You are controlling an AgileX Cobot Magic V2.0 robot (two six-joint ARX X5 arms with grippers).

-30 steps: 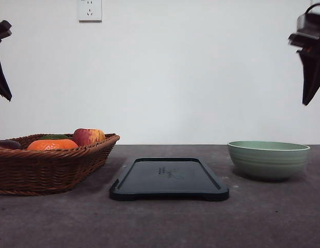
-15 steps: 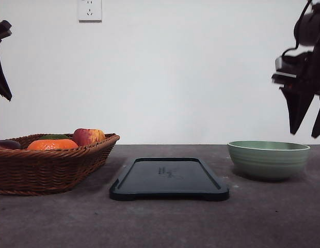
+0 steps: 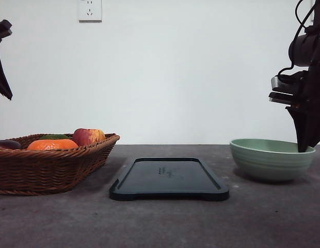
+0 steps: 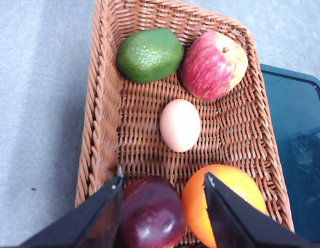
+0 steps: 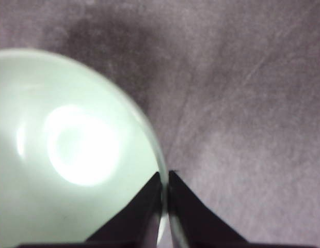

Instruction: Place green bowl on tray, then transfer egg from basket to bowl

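Note:
The green bowl point(image 3: 271, 160) stands on the table right of the tray point(image 3: 169, 178). My right gripper point(image 3: 303, 146) has come down on the bowl's right rim. In the right wrist view its fingers point(image 5: 149, 206) pinch the rim of the green bowl point(image 5: 72, 155), one inside and one outside. The egg point(image 4: 179, 125) lies in the middle of the basket point(image 4: 100, 103). My left gripper point(image 4: 163, 178) hangs open high above it, with nothing between its fingers. In the front view the left gripper point(image 3: 2, 62) is at the top left, above the basket point(image 3: 46, 165).
Around the egg lie a green avocado point(image 4: 149, 54), a red apple point(image 4: 214, 64), an orange point(image 4: 224, 204) and a dark purple fruit point(image 4: 152, 212). The tray's corner point(image 4: 299, 134) lies beside the basket. A wall with an outlet point(image 3: 90, 9) stands behind the table.
My right gripper came down and leftward from the upper right onto the bowl's right rim. The bowl has shifted slightly to the right. The left arm has not moved.

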